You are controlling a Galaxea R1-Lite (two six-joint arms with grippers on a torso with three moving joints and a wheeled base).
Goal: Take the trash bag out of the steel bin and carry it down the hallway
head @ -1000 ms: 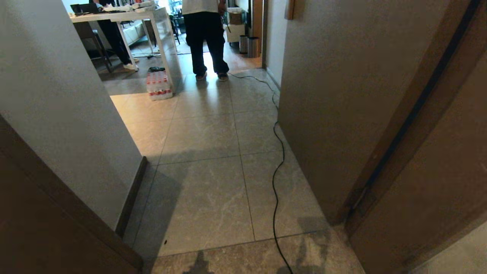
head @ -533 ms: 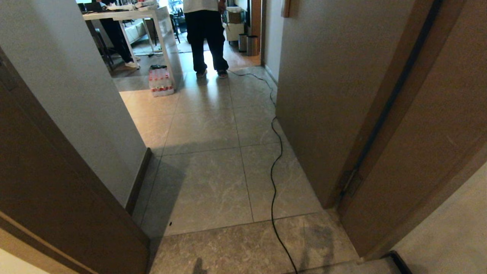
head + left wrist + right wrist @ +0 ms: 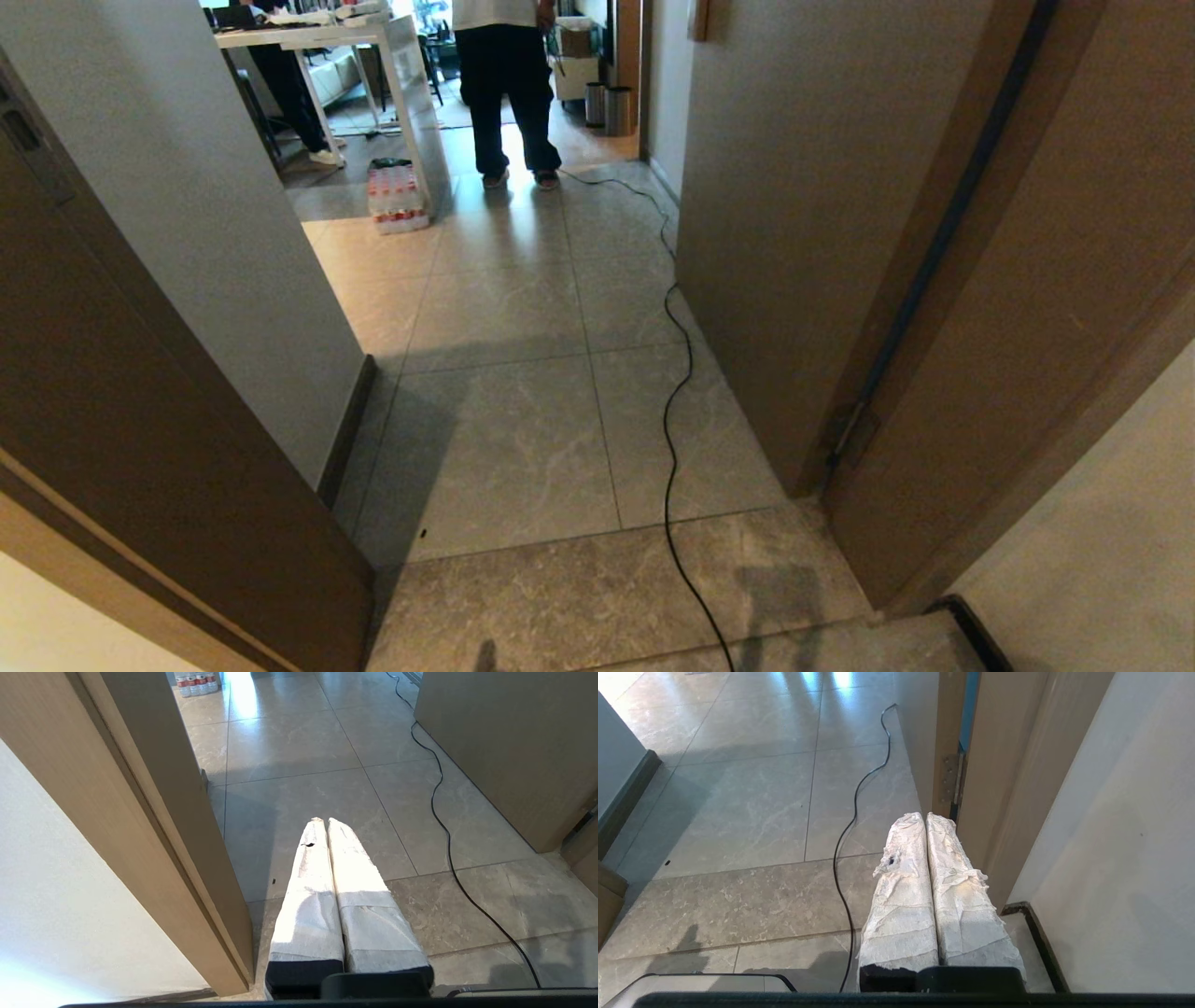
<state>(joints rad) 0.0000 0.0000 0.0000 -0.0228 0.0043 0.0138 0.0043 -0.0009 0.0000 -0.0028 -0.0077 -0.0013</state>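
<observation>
Left wrist view shows the left gripper (image 3: 325, 820) with its two white-wrapped fingers pressed together, nothing between them, hanging above the hallway (image 3: 289, 742) floor tiles. A brown wooden door frame (image 3: 154, 812) stands at its 9 o'clock, and a black cable (image 3: 439, 812) snakes over the tiles at its 3 o'clock.

Right wrist view shows the right gripper (image 3: 925, 814) likewise with fingers pressed together and empty, its white wrapping torn and frayed. The cable runs along the tiles at its 9 o'clock; a hinged door frame (image 3: 957, 765) rises at its 1 o'clock.

Head view shows neither gripper. The hallway floor runs toward 12 o'clock between a pale wall (image 3: 187, 205) at 9 o'clock and a second wall with a door frame at 3 o'clock. At the far end, near 12 o'clock, a person (image 3: 504, 84) in dark trousers stands with feet on the tiles. A pack of bottles (image 3: 398, 198) sits at 11 o'clock beside the leg of a white table (image 3: 327, 37). Two steel bins (image 3: 609, 107) stand at 12 o'clock, just right of the person. The trash bag is not visible in any view.
</observation>
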